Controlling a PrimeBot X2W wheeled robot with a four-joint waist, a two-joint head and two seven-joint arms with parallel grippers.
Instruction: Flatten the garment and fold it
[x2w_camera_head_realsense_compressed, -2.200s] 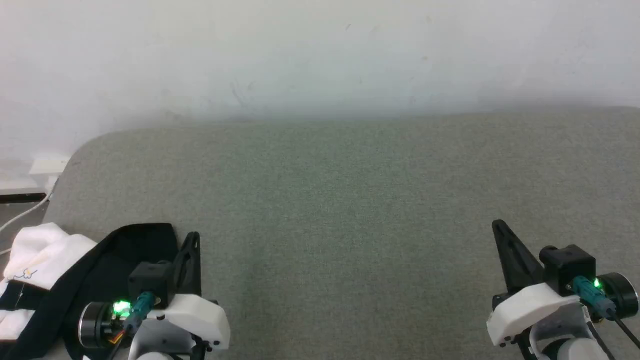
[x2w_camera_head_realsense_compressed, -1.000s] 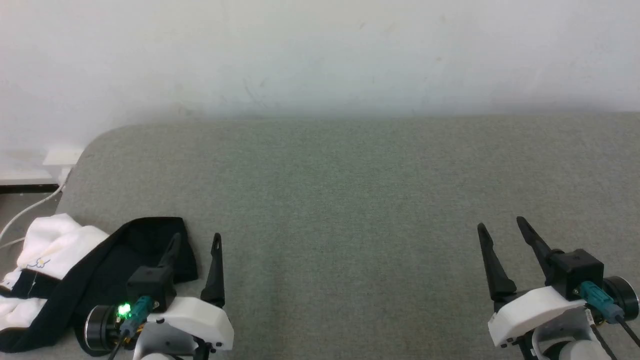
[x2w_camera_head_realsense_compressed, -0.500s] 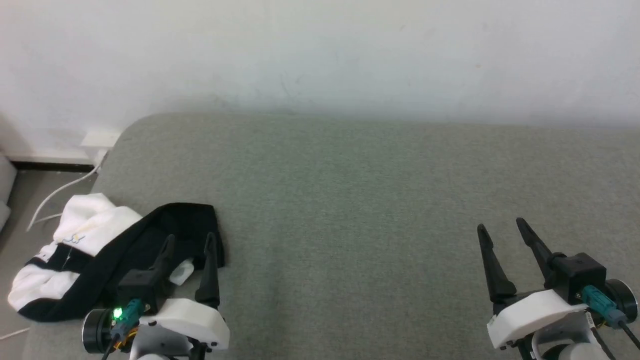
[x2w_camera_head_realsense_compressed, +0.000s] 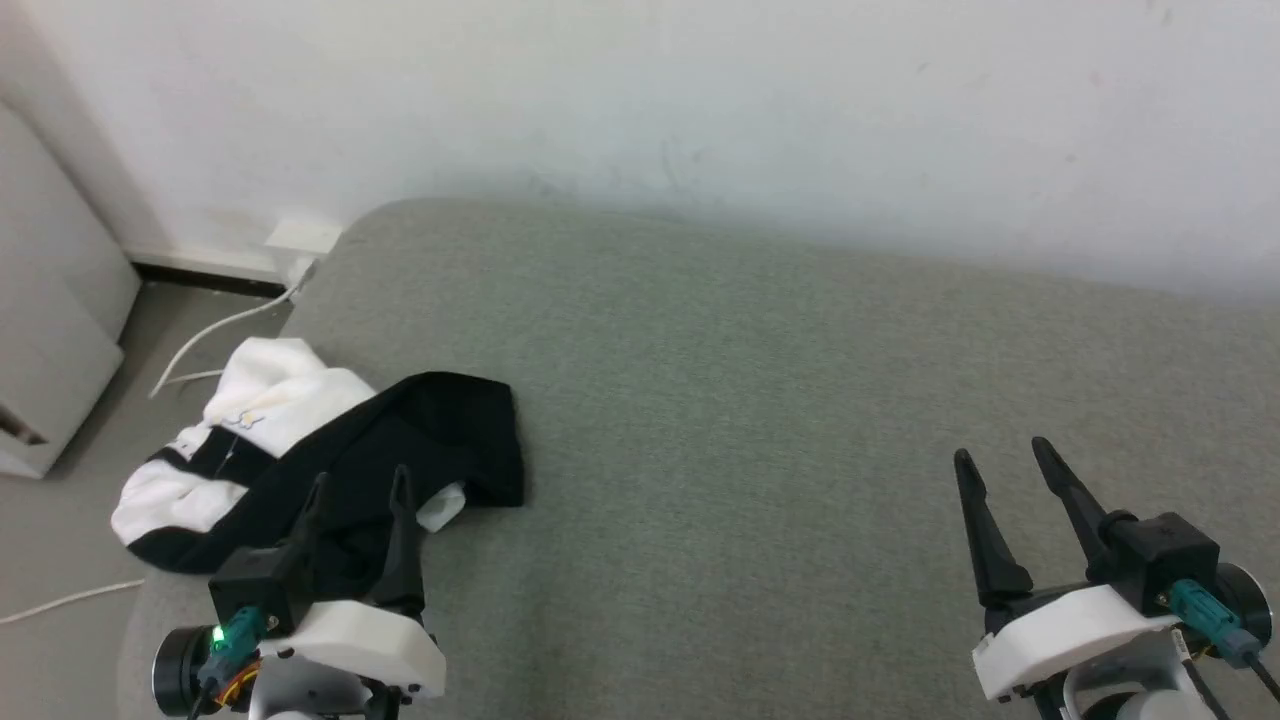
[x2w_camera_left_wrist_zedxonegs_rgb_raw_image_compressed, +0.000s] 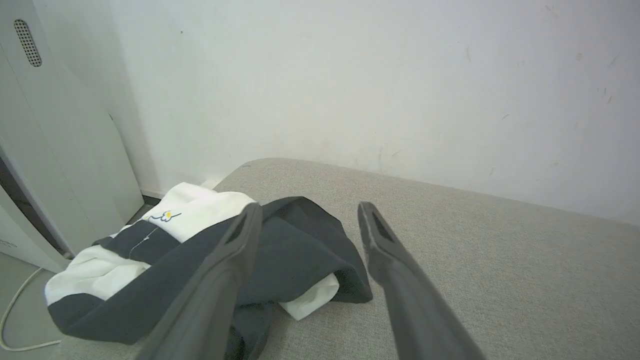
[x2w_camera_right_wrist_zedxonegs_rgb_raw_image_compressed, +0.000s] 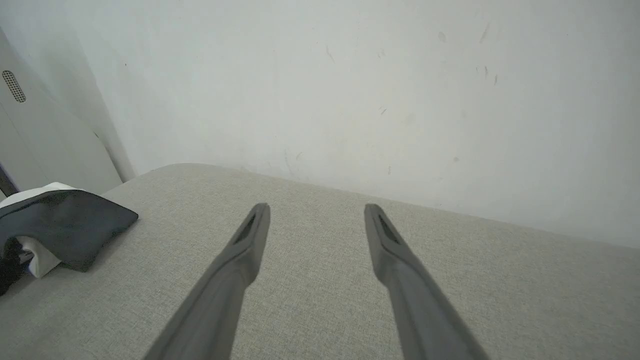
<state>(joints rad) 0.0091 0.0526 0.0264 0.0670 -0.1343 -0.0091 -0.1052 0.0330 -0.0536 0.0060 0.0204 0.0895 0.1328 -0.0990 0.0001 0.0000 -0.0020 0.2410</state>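
Note:
The garment (x2w_camera_head_realsense_compressed: 300, 440) lies crumpled at the left end of the grey padded surface (x2w_camera_head_realsense_compressed: 750, 400), white cloth bunched under black sleeve folds, partly hanging over the edge. In the left wrist view the garment (x2w_camera_left_wrist_zedxonegs_rgb_raw_image_compressed: 190, 260) shows a small yellow-and-blue print on its white part. My left gripper (x2w_camera_head_realsense_compressed: 360, 480) stands open just in front of it, fingertips over the black fold, holding nothing; the left gripper (x2w_camera_left_wrist_zedxonegs_rgb_raw_image_compressed: 307, 212) shows its two fingers spread apart. My right gripper (x2w_camera_head_realsense_compressed: 1000, 455) is open over bare surface far to the right. In the right wrist view the right gripper (x2w_camera_right_wrist_zedxonegs_rgb_raw_image_compressed: 315, 210) is empty and the garment (x2w_camera_right_wrist_zedxonegs_rgb_raw_image_compressed: 55, 225) lies at far left.
A white wall (x2w_camera_head_realsense_compressed: 700, 100) runs behind the surface. Left of it is grey floor with a white cable (x2w_camera_head_realsense_compressed: 210, 330), a wall socket (x2w_camera_head_realsense_compressed: 300, 240) and a pale cabinet (x2w_camera_head_realsense_compressed: 50, 330). The surface's rounded left edge lies right beside the garment.
The head view has swung left, bringing the garment, floor and cabinet further into view. The left gripper now points at the garment's black fold. Both grippers have opened.

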